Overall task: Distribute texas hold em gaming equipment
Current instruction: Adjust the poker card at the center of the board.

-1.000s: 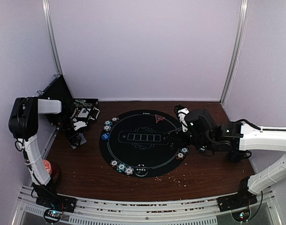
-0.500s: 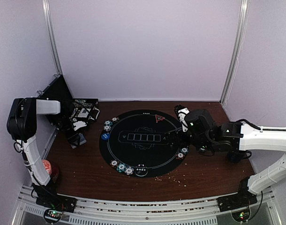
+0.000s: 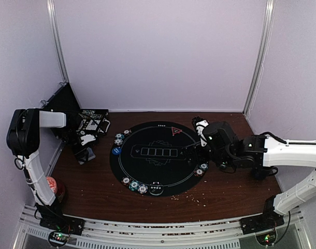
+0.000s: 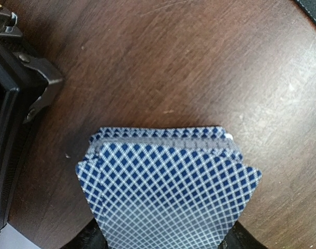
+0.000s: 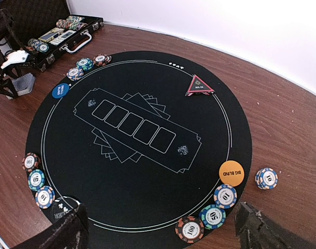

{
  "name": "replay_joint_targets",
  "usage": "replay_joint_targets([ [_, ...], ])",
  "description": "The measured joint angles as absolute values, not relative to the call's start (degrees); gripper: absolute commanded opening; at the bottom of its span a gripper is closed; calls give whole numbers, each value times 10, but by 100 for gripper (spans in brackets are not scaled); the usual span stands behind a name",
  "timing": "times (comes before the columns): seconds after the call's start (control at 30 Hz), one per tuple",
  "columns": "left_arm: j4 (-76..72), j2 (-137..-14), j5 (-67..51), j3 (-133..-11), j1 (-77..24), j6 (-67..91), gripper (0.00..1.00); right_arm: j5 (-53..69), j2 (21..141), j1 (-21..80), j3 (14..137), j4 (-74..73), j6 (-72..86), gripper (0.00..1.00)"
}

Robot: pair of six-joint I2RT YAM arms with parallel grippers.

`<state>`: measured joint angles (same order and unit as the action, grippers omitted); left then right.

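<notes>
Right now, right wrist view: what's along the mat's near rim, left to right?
Three chips → black button → three more chips → lone chip off the mat.

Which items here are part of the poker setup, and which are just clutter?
Job: playing cards, poker chips, orange button, blue button, red triangle marker, round mat, chip case.
Clutter: red-topped can, crumbs.
</notes>
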<state>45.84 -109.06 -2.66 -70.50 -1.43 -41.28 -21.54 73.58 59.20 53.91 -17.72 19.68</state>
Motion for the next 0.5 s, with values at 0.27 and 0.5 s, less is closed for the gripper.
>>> replay_joint_targets([
  [0.27, 453, -1091, -29, -701, -14, -421, 77, -217, 737, 592, 539, -177, 197, 100],
  [0.5, 453, -1095, -36, -700, -10, -429, 69, -217, 738, 593, 539, -177, 197, 100],
])
